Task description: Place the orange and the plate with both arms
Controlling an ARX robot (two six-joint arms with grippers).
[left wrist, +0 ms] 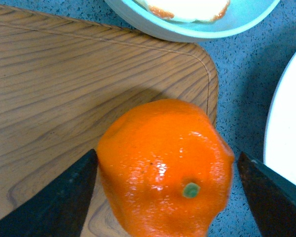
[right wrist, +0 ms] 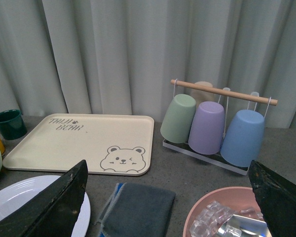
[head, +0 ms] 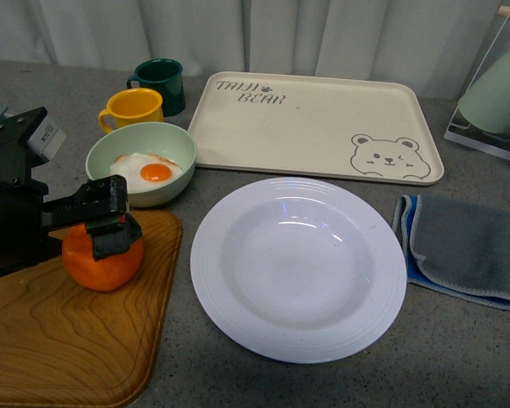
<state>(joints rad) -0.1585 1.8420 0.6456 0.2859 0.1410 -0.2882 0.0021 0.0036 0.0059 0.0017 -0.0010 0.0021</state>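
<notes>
— Near the desk's left front corner, the front view shows the left tool (head: 110,223) over the bright, lumpy orange (head: 102,263), which sits on the rounded wooden board (head: 51,340). What worries you?

— The pale green bowl (head: 177,185) with the fried egg, just behind the tool. A careless lift could clip it. The large white ribbed plate (head: 225,255) lies empty mid-desk, toward the front edge. Only a thin strip of bare desk separates it from the cream bear tray (head: 314,127).

— And the left wrist view?

— The jaws are apart, straddling the orange (left wrist: 163,168). One finger is against the peel, the other just beside it. The skin is glossy, so an off-centre squeeze could squirt the fruit over the board's corner toward the plate.

— Right wrist view?

— The right tool (right wrist: 167,170) gapes wide and holds nothing. The plate's rim (right wrist: 10,195) and a grey folded cloth (right wrist: 143,207) show near its fingers. I'd judge the slick, flat rim may skid toward that cloth.
</notes>
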